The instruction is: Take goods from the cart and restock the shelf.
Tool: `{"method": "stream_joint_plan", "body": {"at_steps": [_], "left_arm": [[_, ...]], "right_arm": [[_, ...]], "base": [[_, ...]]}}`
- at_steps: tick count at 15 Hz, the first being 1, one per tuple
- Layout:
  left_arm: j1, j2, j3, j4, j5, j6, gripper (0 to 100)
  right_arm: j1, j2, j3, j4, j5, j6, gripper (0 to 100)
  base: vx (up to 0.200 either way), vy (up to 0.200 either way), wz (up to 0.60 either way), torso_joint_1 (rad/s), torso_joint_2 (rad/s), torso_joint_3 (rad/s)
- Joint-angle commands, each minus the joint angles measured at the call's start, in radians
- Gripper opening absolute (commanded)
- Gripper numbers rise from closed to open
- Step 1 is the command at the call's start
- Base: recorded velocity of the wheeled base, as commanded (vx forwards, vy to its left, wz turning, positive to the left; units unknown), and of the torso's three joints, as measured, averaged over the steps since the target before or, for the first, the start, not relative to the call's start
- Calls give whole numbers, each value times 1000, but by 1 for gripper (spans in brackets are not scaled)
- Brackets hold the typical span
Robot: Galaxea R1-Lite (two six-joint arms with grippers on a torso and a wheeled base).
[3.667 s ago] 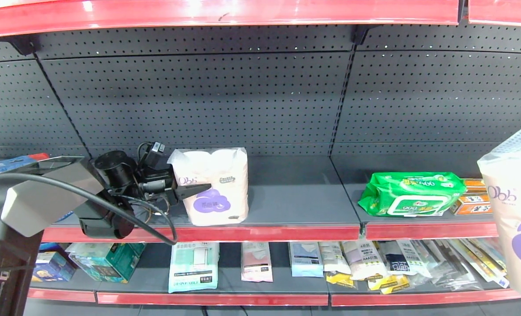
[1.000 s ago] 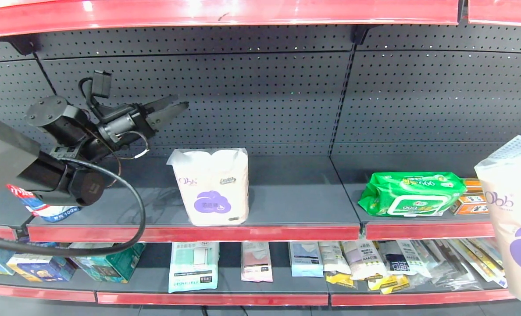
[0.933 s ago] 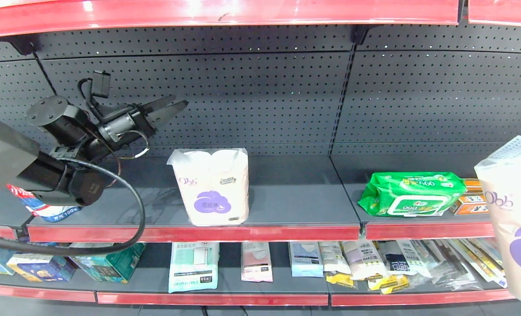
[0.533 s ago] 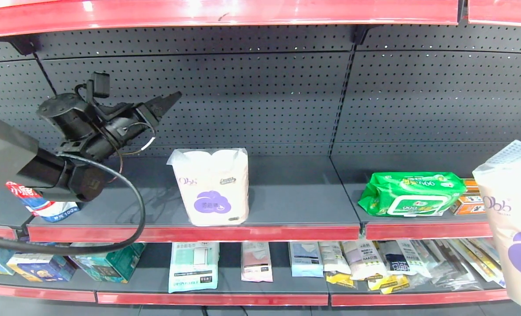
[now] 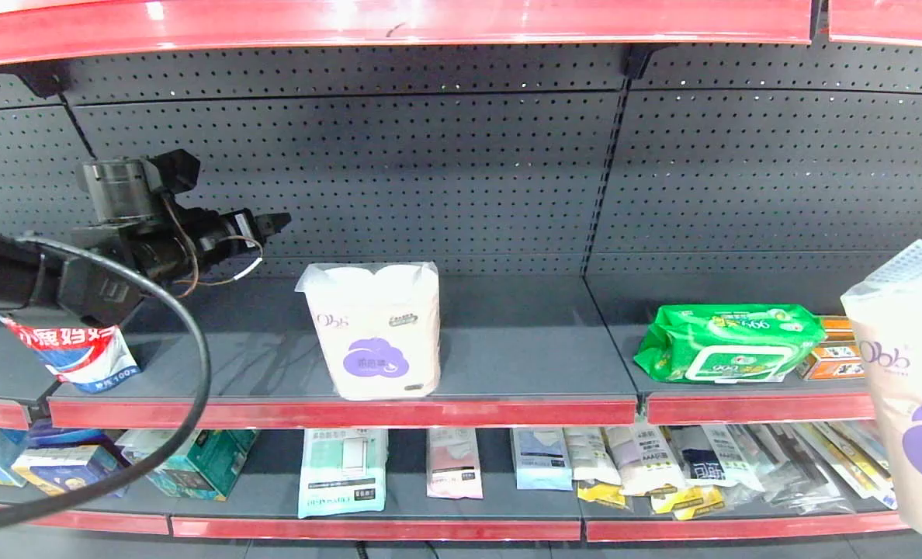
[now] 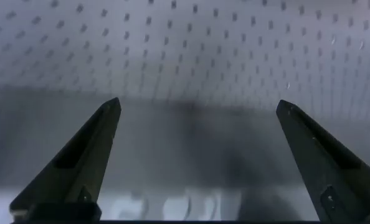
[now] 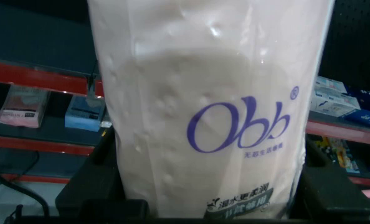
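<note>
Change: my left gripper [image 5: 273, 223] has drawn back to the left, away from the shelf pack [image 5: 376, 330] it was against earlier, and now shows edge-on; the held pack [image 5: 915, 365] has barely shifted.
Left gripper: jaws spread wide with nothing between them, in the air before the pegboard [image 5: 445, 171], up and left of the shelf pack, apart from it.
Right gripper [image 7: 203, 193]: clamped on both sides of the held pack, which is upright, off the shelf [image 5: 507, 349], at the far right.
Shelf pack: upright near the shelf's front lip.
Wipes [image 5: 729, 341]: flat, in the next bay right.
</note>
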Motion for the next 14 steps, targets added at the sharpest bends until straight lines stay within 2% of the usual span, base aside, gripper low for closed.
{"method": "stream_joint_plan", "body": {"at_steps": [1, 2, 3, 4, 5, 6, 9, 14], "left_arm": [[3, -196, 64, 162, 7, 28, 100], [3, -255, 116, 201, -7, 43, 100], [6, -305, 182, 209, -39, 83, 100], [15, -347, 245, 210, -69, 129, 100], [44, -411, 352, 207, -111, 218, 100], [59, -448, 404, 207, -136, 255, 100], [75, -572, 501, 212, -227, 270, 100], [73, -771, 663, 216, -265, 287, 100]], "right_arm": [[2, -1, -4, 0, -2, -3, 0], [2, 1, -4, 2, -4, -12, 0], [2, 4, 2, 0, 2, -20, 0], [5, 7, 11, 0, 5, -21, 0], [6, 16, 22, -1, 10, -15, 0], [5, 19, 27, -1, 21, -14, 0], [5, 30, 30, -1, 25, 0, 0], [6, 67, 27, -4, 30, 15, 0]], "base": [[0, 0, 0, 0, 0, 0], [0, 0, 0, 0, 0, 0], [0, 0, 0, 0, 0, 0], [0, 0, 0, 0, 0, 0], [0, 0, 0, 0, 0, 0], [0, 0, 0, 0, 0, 0], [0, 0, 0, 0, 0, 0], [0, 0, 0, 0, 0, 0]]}}
